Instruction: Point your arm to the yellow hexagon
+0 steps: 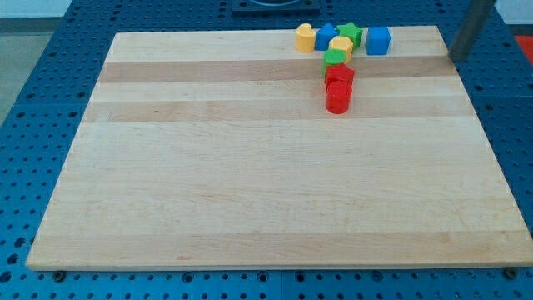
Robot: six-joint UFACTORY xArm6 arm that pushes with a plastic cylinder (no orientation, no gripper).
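A yellow hexagon [341,45] lies near the board's top edge, in the middle of a tight cluster of blocks. My rod enters from the view's top right and looks blurred. My tip [455,57] is at the board's right edge, well to the right of the yellow hexagon and right of a blue cube [378,40]. The tip touches no block.
Around the hexagon are a yellow heart-like block [306,37], a blue block [326,36], a green star [350,33] and a green block [335,58]. Below it a red block [339,77] and a red cylinder [337,98] form a column. The wooden board [250,183] lies on a blue perforated table.
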